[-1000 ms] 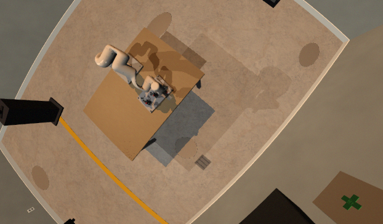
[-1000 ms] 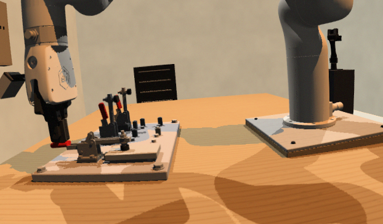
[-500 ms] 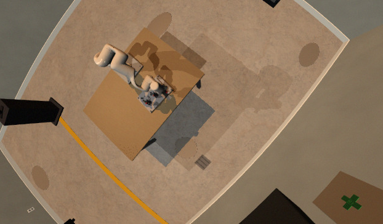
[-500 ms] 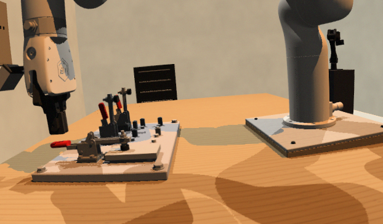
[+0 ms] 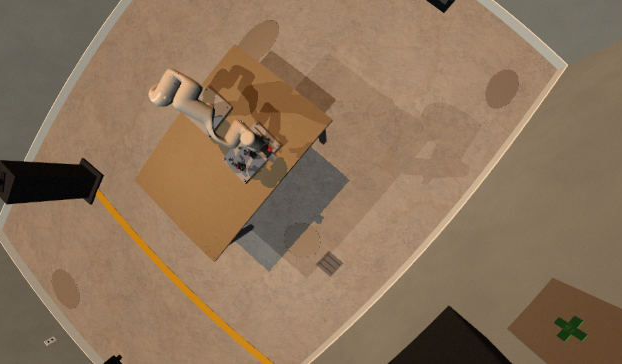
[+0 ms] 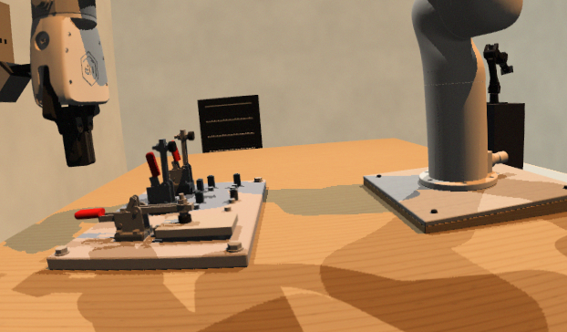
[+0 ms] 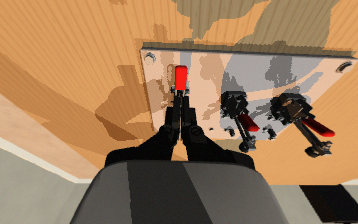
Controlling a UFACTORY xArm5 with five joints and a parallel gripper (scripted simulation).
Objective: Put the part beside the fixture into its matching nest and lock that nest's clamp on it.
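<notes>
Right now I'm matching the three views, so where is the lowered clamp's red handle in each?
Top: not resolvable on the tiny fixture.
Exterior: red handle, low left, lying level off the fixture's near-left corner.
Wrist: upper centre, just past the shut gripper.
Shared landmark: the two raised clamps.

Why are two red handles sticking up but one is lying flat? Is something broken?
Nothing looks broken. The flat handle belongs to the clamp pressing on the part in the front nest. The two raised handles belong to open clamps over nests with no part. The gripper hangs shut above, holding nothing.
</notes>
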